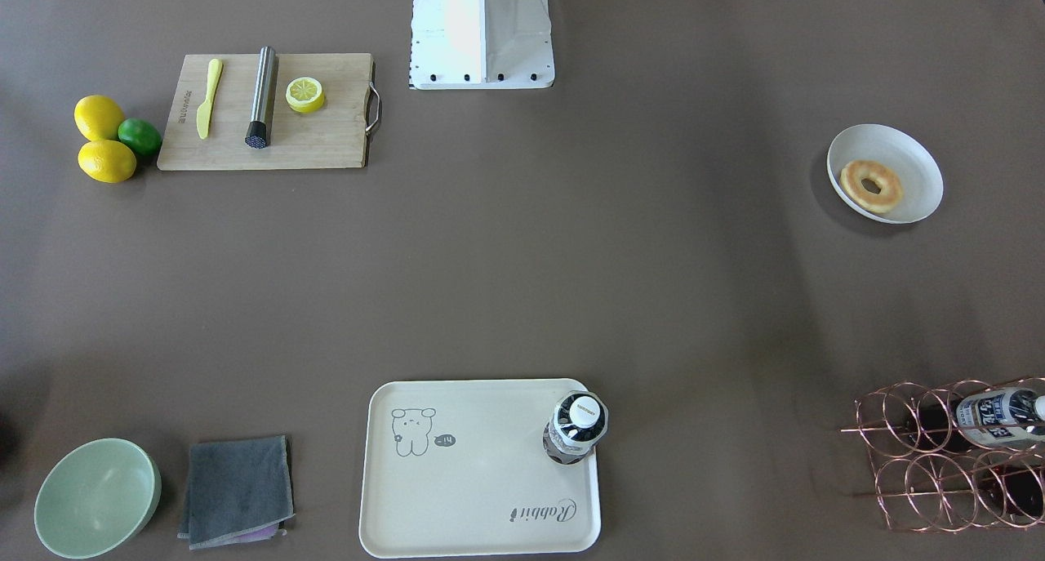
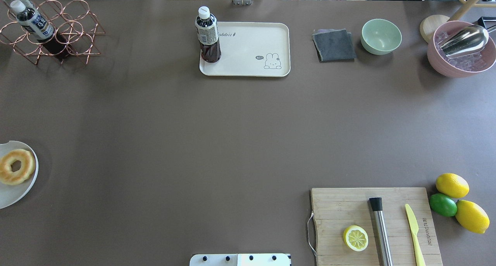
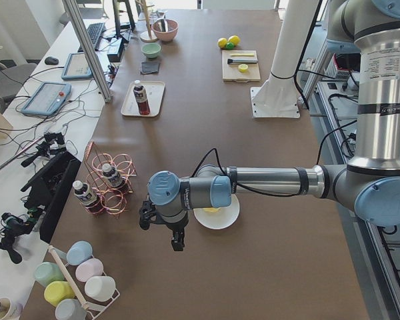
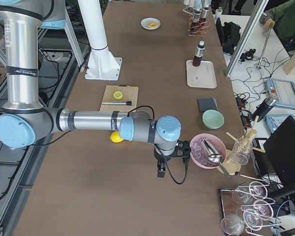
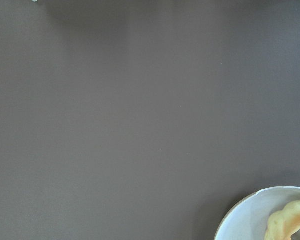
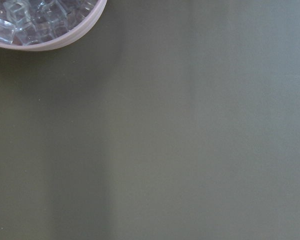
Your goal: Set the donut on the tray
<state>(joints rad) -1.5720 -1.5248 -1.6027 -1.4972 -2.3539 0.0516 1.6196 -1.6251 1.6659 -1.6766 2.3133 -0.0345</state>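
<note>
The golden-yellow donut [image 1: 872, 186] lies in a round white dish [image 1: 918, 157] at the table's end on my left; it also shows in the overhead view [image 2: 16, 166] and at the corner of the left wrist view [image 5: 290, 222]. The cream rabbit tray [image 1: 482, 487] lies at the far middle of the table [image 2: 252, 45], with a dark drink bottle [image 1: 575, 428] standing on one corner. My left gripper [image 3: 163, 233] hangs beside the dish, over the table. My right gripper [image 4: 173, 160] hangs near the pink ice bowl. I cannot tell whether either is open or shut.
A wooden cutting board [image 1: 269, 112] carries a lemon half [image 1: 305, 94], a metal cylinder and a yellow knife. Two lemons and a lime [image 1: 140, 135] lie beside it. A green bowl [image 1: 96, 497], grey cloth [image 1: 237, 489], copper bottle rack [image 1: 955, 455] and pink ice bowl [image 2: 461, 49] stand along the far edge.
</note>
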